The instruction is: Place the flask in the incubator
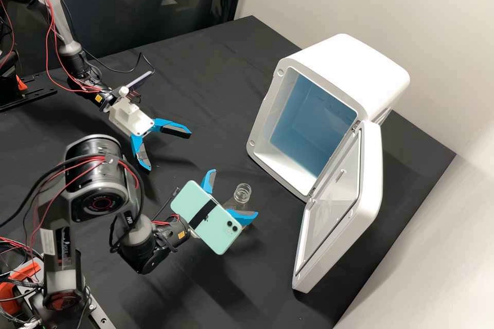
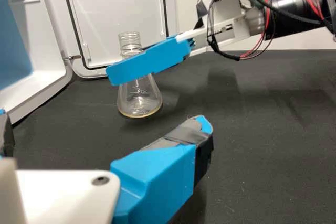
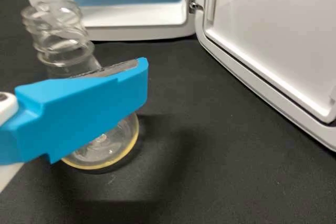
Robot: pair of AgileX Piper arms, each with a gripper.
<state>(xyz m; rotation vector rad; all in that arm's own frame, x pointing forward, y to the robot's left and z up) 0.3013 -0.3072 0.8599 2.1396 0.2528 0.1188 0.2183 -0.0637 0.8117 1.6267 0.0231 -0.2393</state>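
A clear, empty conical flask [image 1: 242,194] stands upright on the black bench, just in front of the incubator's opening. My right gripper [image 1: 226,199] is open, one blue finger on each side of the flask. One of its fingers [image 3: 79,109] lies across the flask [image 3: 59,31] at mid-height; whether it touches the glass I cannot tell. My left gripper [image 1: 169,150] hangs open and holds nothing, farther back on the bench to the left. From there it faces the flask [image 2: 137,92] and the right finger [image 2: 149,62]. The white incubator [image 1: 355,69] has a blue inside, and its door [image 1: 339,200] is swung wide open.
The open door [image 3: 273,40] juts out toward the bench's front edge, to the right of the flask. A mint-green phone [image 1: 208,216] is strapped to the right wrist. Red cables run along both arms. Bare black bench lies between the two grippers.
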